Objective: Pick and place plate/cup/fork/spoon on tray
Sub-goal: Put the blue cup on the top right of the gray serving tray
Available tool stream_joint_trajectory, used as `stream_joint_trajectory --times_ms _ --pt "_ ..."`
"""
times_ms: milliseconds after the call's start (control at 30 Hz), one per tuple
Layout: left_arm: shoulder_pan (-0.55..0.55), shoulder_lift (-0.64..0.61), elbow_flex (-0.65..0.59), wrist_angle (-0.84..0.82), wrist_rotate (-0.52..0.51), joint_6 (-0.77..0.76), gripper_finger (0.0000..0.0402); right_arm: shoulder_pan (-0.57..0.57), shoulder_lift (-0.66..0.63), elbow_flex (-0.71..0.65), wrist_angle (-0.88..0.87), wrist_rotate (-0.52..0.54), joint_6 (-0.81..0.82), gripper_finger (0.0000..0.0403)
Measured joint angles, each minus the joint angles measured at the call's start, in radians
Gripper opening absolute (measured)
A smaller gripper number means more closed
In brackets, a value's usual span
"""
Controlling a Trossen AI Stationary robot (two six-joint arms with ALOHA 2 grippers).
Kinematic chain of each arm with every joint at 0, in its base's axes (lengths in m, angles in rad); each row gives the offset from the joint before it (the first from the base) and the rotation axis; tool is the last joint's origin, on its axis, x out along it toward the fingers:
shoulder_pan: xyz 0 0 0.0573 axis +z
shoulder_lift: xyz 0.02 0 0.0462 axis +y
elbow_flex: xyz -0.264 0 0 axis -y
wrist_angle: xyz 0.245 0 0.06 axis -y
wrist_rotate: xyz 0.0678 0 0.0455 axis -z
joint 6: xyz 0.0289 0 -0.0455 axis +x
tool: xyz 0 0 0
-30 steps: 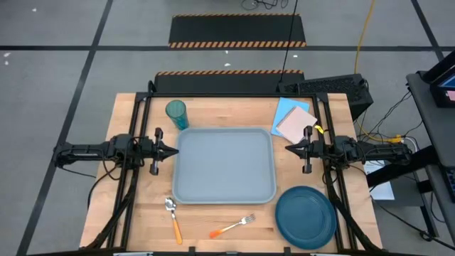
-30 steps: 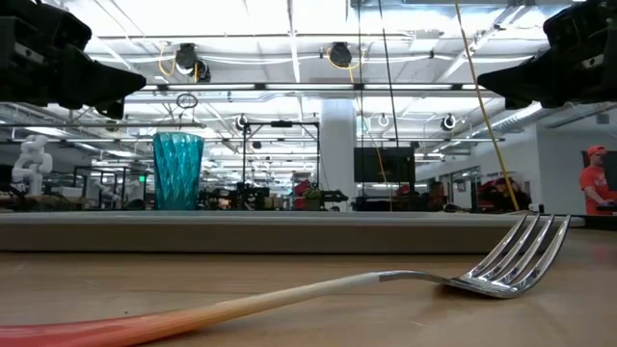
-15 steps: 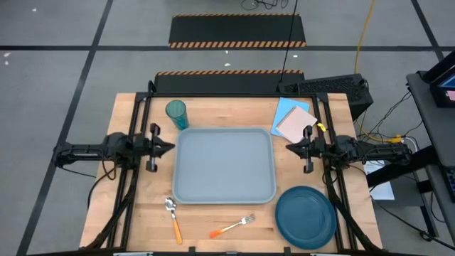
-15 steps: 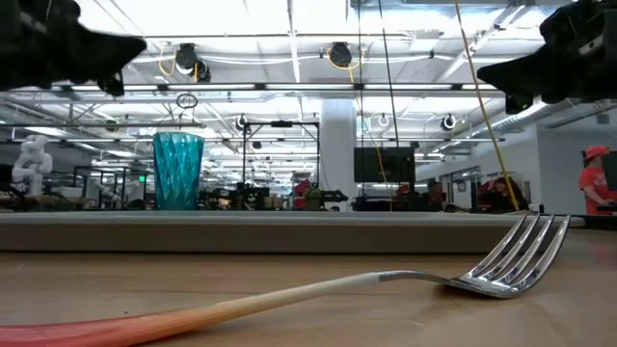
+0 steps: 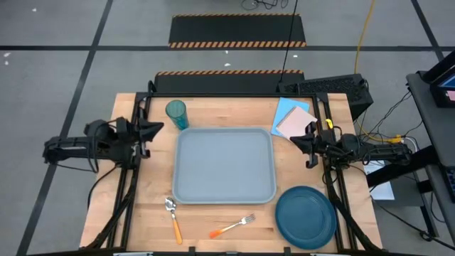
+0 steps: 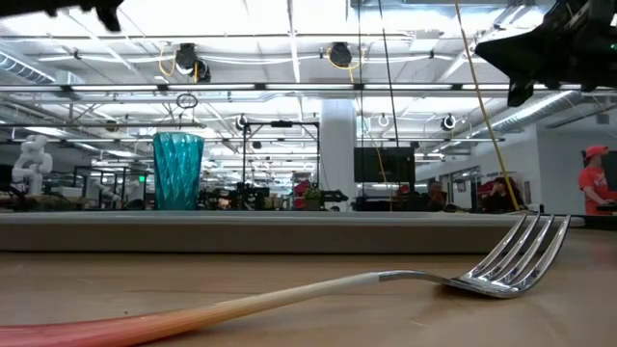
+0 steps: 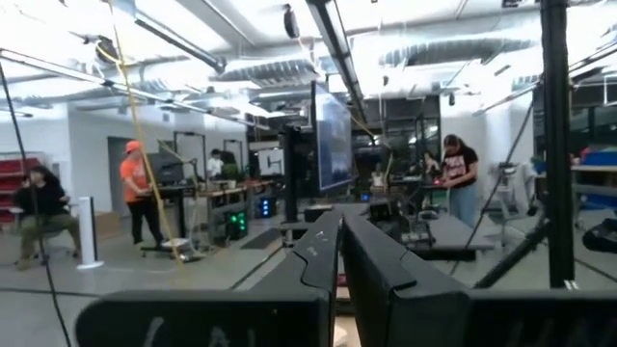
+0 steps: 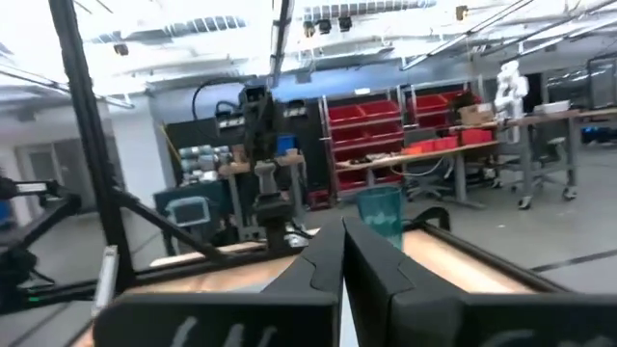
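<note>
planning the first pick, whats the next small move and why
Probably open the left pincer and swing it toward the cup. Both pincers are shut and empty; the tray is bare, and the cup stands upright just beyond the left one, its nearest item.

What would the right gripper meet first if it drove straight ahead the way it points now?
Probably nothing close: the shut right gripper points across the tray's far edge, above it. Its wrist view shows the cup slightly off that line, so it might pass beside it.
</note>
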State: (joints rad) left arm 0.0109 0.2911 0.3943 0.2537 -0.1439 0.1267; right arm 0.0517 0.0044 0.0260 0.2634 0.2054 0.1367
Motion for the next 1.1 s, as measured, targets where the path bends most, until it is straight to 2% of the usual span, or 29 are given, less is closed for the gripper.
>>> stream_joint_trajectory --times_ms 133,300,400,567,700,867,967,1100 --pt "0.0 0.143 0.176 -0.099 0.0 0.023 0.0024 0.0 0.001 0.0 -0.044 -0.004 0.059 0.0" --pt "0.0 0.313 0.407 -0.357 -0.014 0.028 0.0024 0.0 0.004 0.0 -0.12 0.003 0.09 0.0" --pt "0.0 0.398 0.496 -0.506 -0.016 0.033 0.0024 0.0 0.008 0.0 -0.137 0.003 0.103 0.0" --pt "0.0 0.498 0.525 -0.6 -0.016 0.029 0.0024 0.0 0.041 0.04 -0.163 0.008 0.137 0.0" --pt "-0.012 0.554 0.526 -0.602 -0.062 0.058 0.0024 0.002 0.121 0.147 -0.191 0.005 0.125 0.0" --pt "-0.024 0.595 0.526 -0.595 -0.197 0.097 0.0024 0.002 0.285 0.362 -0.437 0.013 0.124 0.0" --pt "-0.016 0.607 0.526 -0.6 -0.205 0.081 0.0024 0.002 0.4 0.496 -0.528 0.031 0.144 0.0" --pt "-0.018 0.606 0.533 -0.657 -0.194 0.037 0.0024 0.003 0.541 0.555 -0.502 0.029 0.166 0.0"
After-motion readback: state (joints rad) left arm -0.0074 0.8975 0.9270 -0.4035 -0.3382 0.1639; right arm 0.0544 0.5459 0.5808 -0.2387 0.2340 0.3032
